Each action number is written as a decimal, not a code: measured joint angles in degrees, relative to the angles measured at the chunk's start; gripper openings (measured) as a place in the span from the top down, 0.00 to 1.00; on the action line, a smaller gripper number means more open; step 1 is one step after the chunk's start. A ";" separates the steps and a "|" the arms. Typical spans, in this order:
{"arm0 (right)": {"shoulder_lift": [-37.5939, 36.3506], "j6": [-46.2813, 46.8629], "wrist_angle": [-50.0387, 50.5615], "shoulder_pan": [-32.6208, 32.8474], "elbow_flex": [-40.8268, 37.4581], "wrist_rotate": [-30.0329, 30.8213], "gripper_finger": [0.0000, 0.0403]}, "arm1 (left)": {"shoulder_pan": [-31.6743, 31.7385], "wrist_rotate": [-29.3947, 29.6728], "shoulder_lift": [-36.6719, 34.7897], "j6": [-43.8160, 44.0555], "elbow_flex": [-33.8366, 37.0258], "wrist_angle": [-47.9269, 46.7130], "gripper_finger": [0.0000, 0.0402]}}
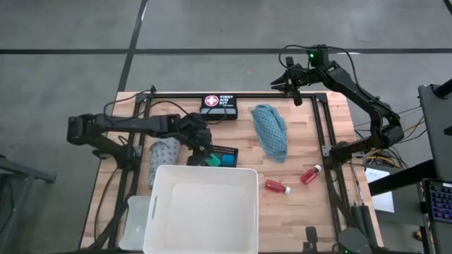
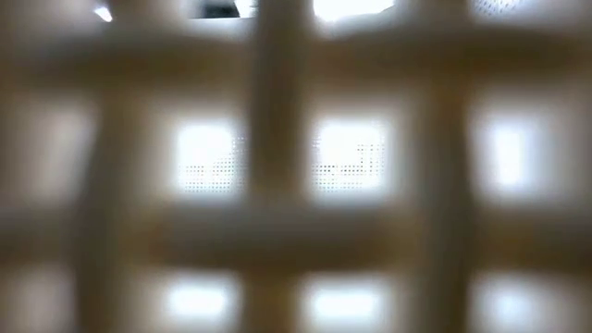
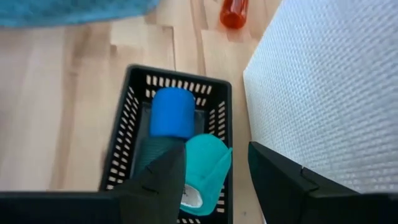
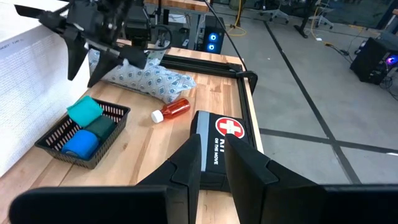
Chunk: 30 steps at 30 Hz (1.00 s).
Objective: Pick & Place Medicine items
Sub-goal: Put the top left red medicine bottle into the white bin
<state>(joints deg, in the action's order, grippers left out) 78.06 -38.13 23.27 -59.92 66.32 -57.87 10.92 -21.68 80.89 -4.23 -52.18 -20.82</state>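
The black mesh tray (image 3: 124,124) holds a blue roll (image 3: 172,112), a dark green roll (image 3: 151,155) and a teal roll (image 3: 208,165), which lies on top at the near end. My left gripper (image 1: 205,149) hangs open just above the tray with nothing between its fingers (image 4: 102,65). A teal cloth (image 1: 270,130), a grey patterned cloth (image 1: 164,152) and two red bottles (image 1: 277,186) (image 1: 310,174) lie on the table. My right gripper (image 4: 212,140) waits above the far right edge, its fingers a narrow gap apart and empty.
The big white tub (image 1: 201,208) stands at the near edge, right beside the tray. A black first aid kit (image 1: 219,107) lies at the far edge. A black frame (image 1: 321,127) runs around the table. The low view shows only a blurred pale lattice (image 2: 277,166).
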 joint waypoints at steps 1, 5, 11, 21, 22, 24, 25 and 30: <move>0.00 0.00 0.02 0.00 0.02 0.00 0.83 | 0.00 0.49 -0.61 -0.01 0.00 0.02 0.56; 0.00 0.00 0.02 0.01 0.02 0.00 0.83 | 0.00 2.48 -2.80 0.59 0.00 -0.01 0.56; 0.00 0.00 0.02 0.00 0.02 0.00 0.83 | 0.24 5.78 -6.32 5.48 0.00 0.00 0.56; 0.00 0.00 0.01 0.00 0.02 0.00 0.83 | 0.37 15.07 -12.15 19.24 0.00 0.41 0.56; -0.01 0.00 0.02 0.01 0.01 0.00 0.83 | 0.39 17.09 -12.73 22.79 0.00 -0.32 0.56; 0.00 0.00 0.01 0.00 0.02 0.00 0.83 | 0.44 20.01 -14.00 27.18 0.00 -1.83 0.56; 0.00 0.00 0.02 0.00 0.02 0.00 0.83 | 0.44 20.70 -14.68 27.67 0.00 -2.36 0.56; 0.00 0.00 0.00 0.01 0.02 0.00 0.83 | 0.44 20.84 -18.58 23.76 0.00 -4.45 0.56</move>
<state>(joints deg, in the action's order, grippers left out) 78.06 -38.13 23.27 -59.91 66.35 -57.87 11.35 -0.83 62.31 19.53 -52.18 -25.26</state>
